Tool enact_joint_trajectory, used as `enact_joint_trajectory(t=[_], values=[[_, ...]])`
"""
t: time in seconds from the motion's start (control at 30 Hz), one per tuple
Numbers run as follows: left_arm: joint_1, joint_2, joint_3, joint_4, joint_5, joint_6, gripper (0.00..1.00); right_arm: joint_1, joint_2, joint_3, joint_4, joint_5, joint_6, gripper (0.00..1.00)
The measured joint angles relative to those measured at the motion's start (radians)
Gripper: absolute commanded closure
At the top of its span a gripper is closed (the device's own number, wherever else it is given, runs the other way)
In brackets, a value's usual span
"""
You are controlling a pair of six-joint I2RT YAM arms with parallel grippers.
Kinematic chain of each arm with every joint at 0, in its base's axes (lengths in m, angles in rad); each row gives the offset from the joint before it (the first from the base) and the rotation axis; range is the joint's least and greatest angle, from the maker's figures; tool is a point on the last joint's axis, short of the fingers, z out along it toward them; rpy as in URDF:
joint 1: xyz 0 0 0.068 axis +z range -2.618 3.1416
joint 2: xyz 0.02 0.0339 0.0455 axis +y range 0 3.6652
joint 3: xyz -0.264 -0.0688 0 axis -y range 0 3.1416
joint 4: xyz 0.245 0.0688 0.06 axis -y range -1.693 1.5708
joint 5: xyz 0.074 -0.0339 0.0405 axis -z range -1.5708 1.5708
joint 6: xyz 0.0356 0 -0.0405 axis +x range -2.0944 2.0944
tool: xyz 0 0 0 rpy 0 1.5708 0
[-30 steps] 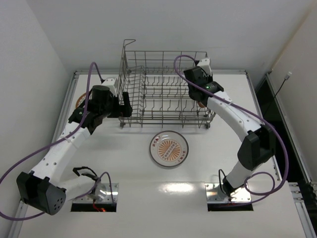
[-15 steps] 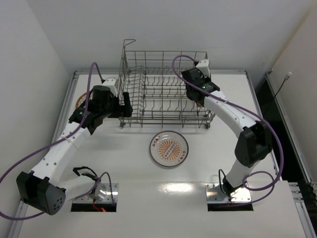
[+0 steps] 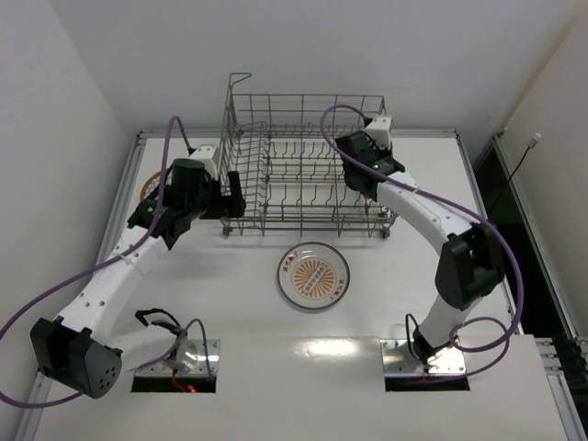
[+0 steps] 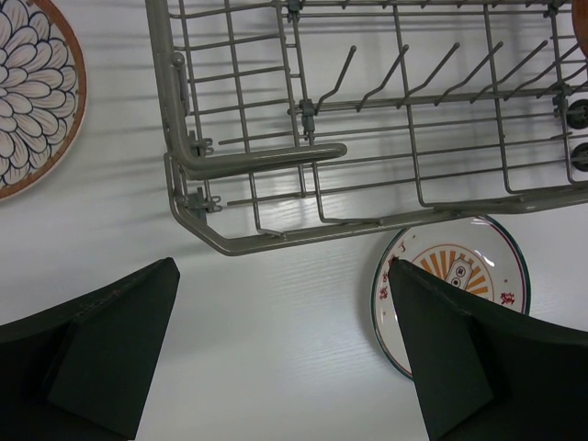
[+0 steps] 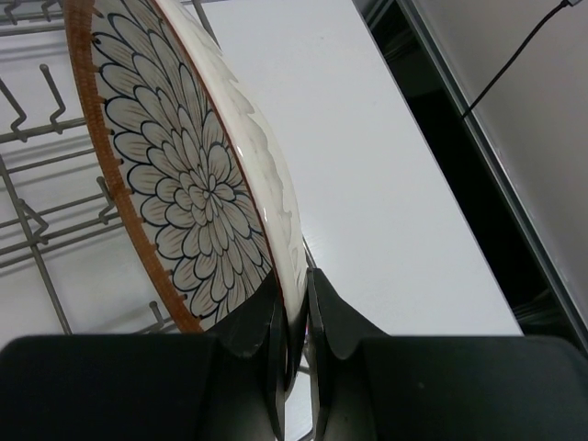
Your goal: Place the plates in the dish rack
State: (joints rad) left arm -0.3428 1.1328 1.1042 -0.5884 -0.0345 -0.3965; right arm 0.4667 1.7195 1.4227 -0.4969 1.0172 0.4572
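Nearest the arm bases, the sunburst plate lay flat on the counter, just at 6 o'clock of the dish rack. The left gripper hovered over the rack's near-left corner, jaws wide and empty. At 9 o'clock of the rack a petal plate lay flat on the counter. The wrist view cut it off at the frame edge, and from above the left arm half hid it. At the rack's 3 o'clock side the right gripper held the second petal plate on edge, jaws pinched narrow on its rim. The plates looked stiff, glazed and breakable, likely slick and fairly heavy, so the rim was the place to pinch. Whether the held plate touched any tine could not be told.
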Motion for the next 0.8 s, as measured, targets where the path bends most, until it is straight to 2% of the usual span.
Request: enact_joint_trajectory(t=[0.8], values=[[-0.07, 0.001, 0.0, -0.002, -0.026, -0.029, 0.0, 0.006, -0.092, -0.14, 0.055, 0.021, 0.089, 1.0]])
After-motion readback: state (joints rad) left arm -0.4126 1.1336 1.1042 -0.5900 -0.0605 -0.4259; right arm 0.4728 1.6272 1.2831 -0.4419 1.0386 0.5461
